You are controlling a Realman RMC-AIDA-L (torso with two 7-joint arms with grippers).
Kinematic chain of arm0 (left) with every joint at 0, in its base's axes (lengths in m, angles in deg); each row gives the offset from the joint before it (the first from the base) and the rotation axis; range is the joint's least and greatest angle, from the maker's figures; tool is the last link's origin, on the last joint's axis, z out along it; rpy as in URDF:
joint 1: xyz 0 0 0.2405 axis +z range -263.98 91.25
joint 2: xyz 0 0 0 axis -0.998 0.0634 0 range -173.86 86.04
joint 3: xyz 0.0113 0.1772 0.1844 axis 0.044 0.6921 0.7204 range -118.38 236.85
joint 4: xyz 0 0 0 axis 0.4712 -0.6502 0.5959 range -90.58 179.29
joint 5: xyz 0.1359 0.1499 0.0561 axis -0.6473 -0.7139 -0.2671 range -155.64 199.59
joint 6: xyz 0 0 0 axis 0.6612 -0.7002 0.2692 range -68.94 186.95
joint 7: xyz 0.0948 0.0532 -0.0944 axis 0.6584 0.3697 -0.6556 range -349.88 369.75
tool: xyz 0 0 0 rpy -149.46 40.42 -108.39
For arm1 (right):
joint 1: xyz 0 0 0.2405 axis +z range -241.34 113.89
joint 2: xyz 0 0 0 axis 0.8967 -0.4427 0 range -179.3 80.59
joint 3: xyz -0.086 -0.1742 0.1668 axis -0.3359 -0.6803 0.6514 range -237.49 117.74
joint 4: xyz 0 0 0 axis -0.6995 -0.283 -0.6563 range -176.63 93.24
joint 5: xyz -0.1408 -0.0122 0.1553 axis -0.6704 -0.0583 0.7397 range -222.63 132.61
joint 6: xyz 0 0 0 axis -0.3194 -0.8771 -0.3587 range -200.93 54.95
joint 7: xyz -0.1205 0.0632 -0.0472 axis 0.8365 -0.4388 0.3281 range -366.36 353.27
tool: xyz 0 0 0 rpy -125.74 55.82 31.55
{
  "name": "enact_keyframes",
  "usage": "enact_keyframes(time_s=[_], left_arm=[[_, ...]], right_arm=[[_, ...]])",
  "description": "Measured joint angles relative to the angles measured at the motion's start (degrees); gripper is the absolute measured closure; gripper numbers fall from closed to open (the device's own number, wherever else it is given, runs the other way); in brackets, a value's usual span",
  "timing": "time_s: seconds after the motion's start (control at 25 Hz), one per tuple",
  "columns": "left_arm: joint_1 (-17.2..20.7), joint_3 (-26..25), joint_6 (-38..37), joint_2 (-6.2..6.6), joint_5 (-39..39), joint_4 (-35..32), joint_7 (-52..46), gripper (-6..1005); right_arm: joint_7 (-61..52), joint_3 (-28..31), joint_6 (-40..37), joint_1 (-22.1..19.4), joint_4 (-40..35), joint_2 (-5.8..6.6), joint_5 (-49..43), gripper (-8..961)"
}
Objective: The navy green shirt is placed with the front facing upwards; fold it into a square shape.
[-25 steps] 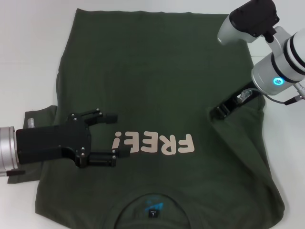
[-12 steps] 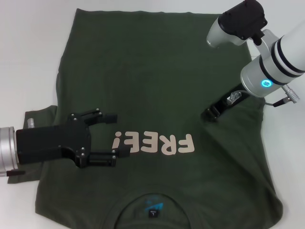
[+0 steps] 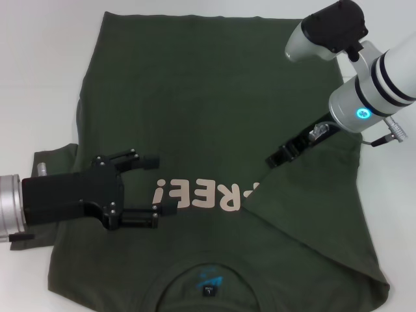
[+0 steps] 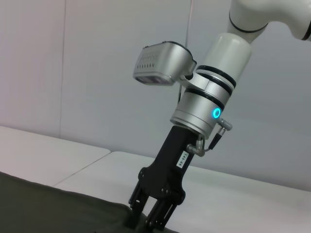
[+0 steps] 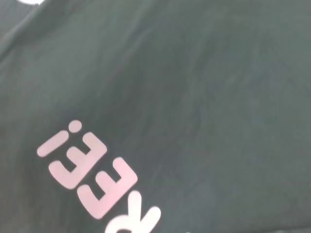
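- The right tool [image 3: 276,158] was letting go of the shirt's [image 3: 195,91] side edge, its jaws opening, and stood at about two o'clock from the lettering [image 3: 211,195].
- From there a flap of shirt lay turned over, covering the end of the lettering and showing plain green.
- To fold well, it would need to let go fully and draw back, so the flap stays turned over.
- The left tool [image 3: 157,184] hovered spread and holding nothing, at nine o'clock from the lettering.
- The shirt lay front-up on the white surface [image 3: 39,78], collar nearest the robot.
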Motion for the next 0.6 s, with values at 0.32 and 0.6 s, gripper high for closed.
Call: enact_keyframes(time_s=[0.32, 0.6], left_arm=[[0.0, 0.0, -0.2, 0.0, 0.2, 0.0, -0.2, 66], [0.1, -0.1, 0.4, -0.07, 1.8, 0.0, -1.2, 66]], right_arm=[[9.2, 6.8, -3.5, -2.8, -1.6, 0.99, 7.6, 278], [28.9, 12.1, -9.8, -15.7, -11.7, 0.6, 23.7, 22]])
